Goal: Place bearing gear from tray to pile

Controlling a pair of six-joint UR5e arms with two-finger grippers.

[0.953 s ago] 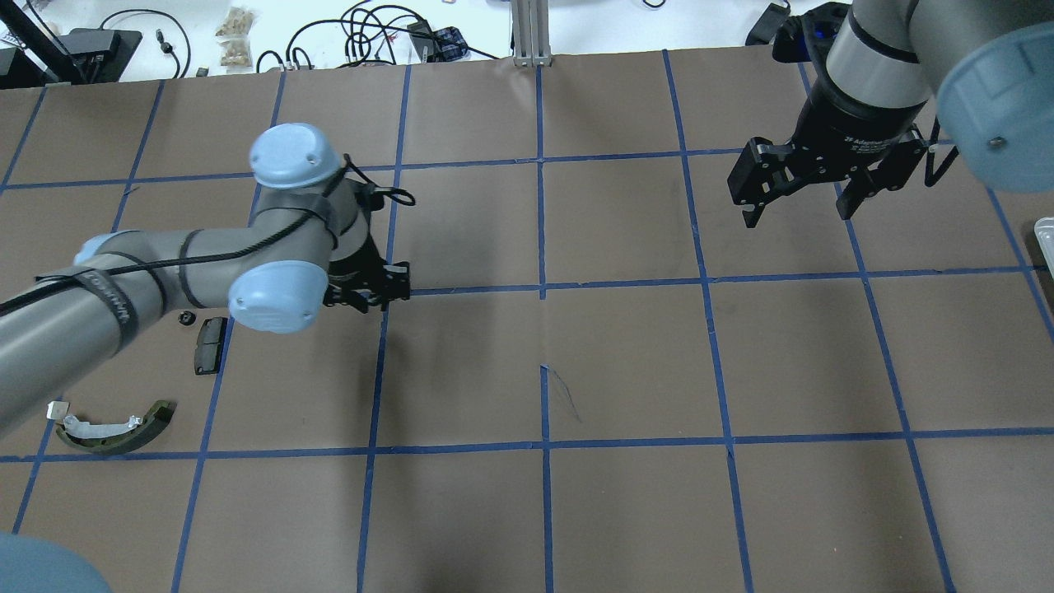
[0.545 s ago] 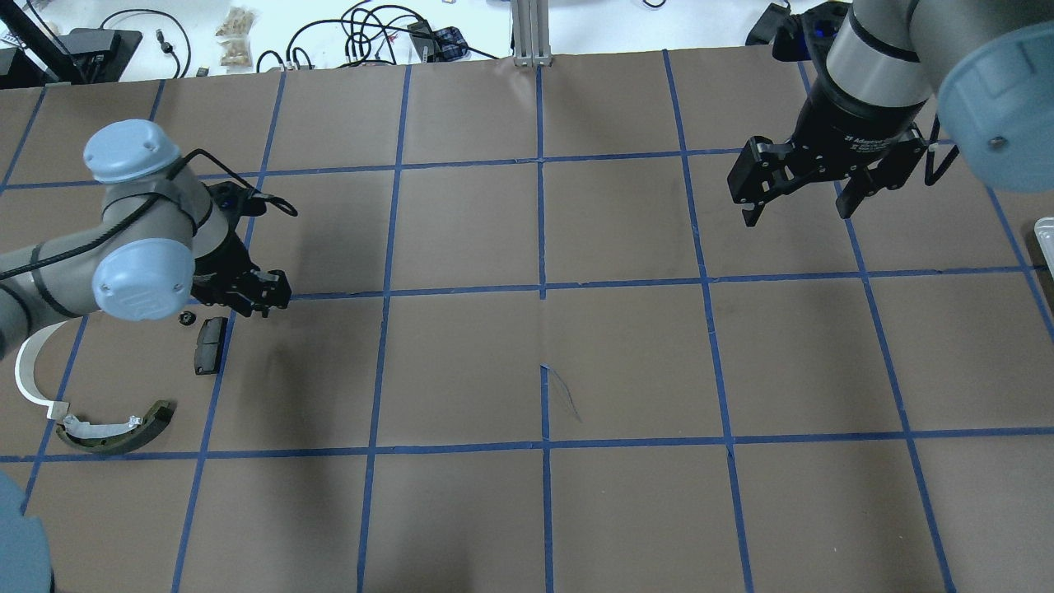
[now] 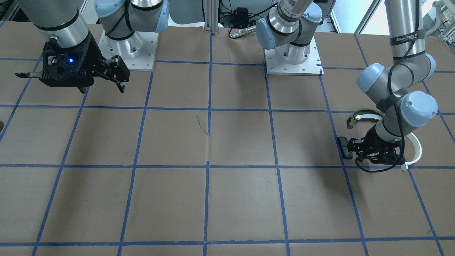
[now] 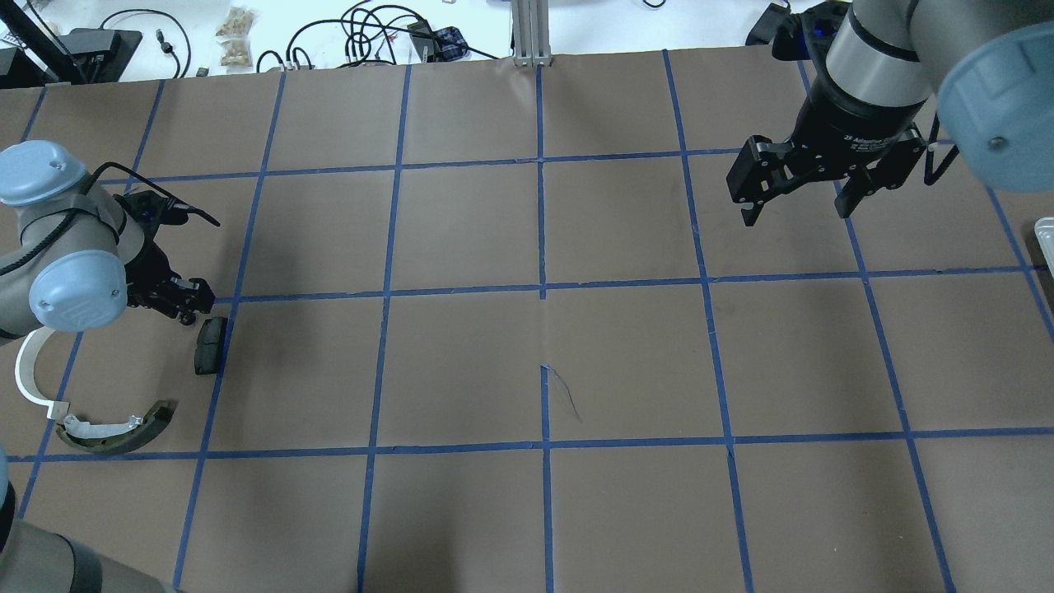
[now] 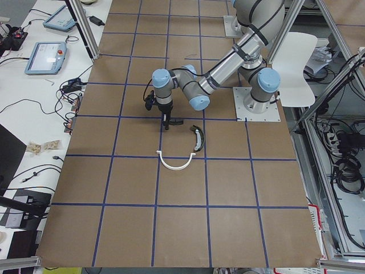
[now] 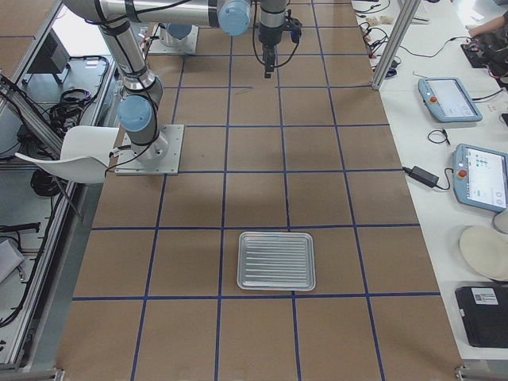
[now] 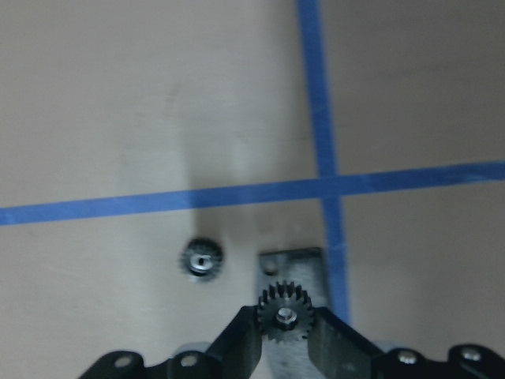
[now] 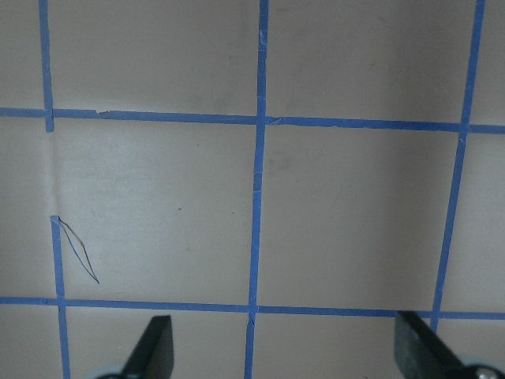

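My left gripper (image 7: 286,335) is shut on a small black toothed bearing gear (image 7: 286,317), held between its fingertips just above the table. In the overhead view the left gripper (image 4: 184,308) hovers at the pile's far edge, right beside the black rectangular pad (image 4: 210,344). The pile also holds a white C-shaped arc (image 4: 27,371) and an olive-and-white curved shoe (image 4: 115,430). A second small gear (image 7: 203,260) lies on the paper left of the pad (image 7: 293,264). My right gripper (image 4: 797,210) is open and empty, high at the far right.
A ribbed metal tray (image 6: 276,260) lies on the right half of the table; its edge shows in the overhead view (image 4: 1046,232). Brown paper with blue tape grid covers the table. Cables and bags lie beyond the far edge.
My left arm has swept left across the table with the gear, from near the middle-left squares to just over the pile beside the black pad. The right arm has not moved.
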